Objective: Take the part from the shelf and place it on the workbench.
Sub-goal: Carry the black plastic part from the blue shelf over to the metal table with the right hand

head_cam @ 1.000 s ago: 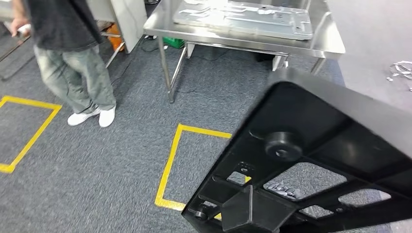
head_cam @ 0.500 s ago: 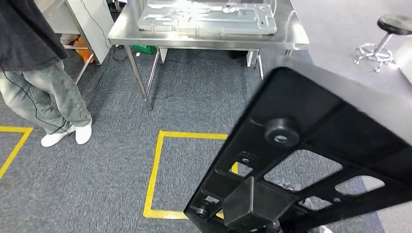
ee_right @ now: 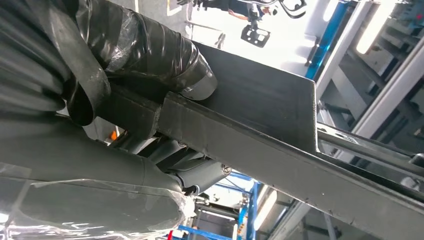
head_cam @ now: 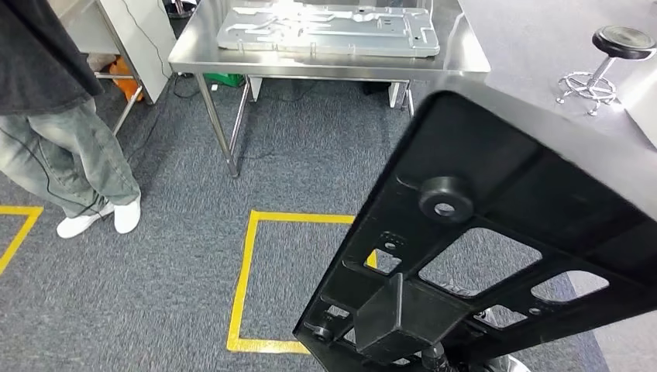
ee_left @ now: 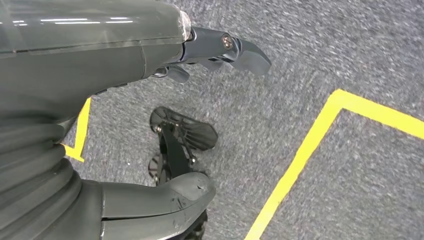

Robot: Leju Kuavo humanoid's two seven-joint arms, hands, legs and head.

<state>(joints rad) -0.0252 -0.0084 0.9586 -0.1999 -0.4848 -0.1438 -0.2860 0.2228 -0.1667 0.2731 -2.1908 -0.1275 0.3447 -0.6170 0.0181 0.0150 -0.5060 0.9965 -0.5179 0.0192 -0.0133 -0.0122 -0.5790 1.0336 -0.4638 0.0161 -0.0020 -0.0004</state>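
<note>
- Carry step — right hand (ee_right: 115,100) grips the black part (head_cam: 503,232), held up tilted over the carpet; workbench (head_cam: 465,66) ahead, well apart
- Left hand (ee_left: 150,100) hangs empty, fingers apart
- Next, my guess: walk closer, set part beside the metal plate (head_cam: 325,31)

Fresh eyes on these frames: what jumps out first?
The big black part fills the lower right of the head view, tilted, with the right hand gripping its edge. Beyond it stands the steel workbench carrying a metal plate, and a person stands at far left near the yellow floor tape.
</note>
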